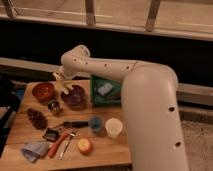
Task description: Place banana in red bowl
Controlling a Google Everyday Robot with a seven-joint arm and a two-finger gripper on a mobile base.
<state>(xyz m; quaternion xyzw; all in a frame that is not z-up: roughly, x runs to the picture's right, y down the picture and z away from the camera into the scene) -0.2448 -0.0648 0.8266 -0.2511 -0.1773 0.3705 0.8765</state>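
Wooden table (pixel 107 148) | my gripper (pixel 63 83) clamps banana (pixel 59 78) between red bowl (pixel 43 91) and purple bowl (pixel 74 96) | risk: early release drops it into purple.

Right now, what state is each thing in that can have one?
hand: shut on the banana, raised between the two bowls
banana: held, off the table
red bowl: upright, empty
purple bowl: upright
white cup: upright
blue cup: upright
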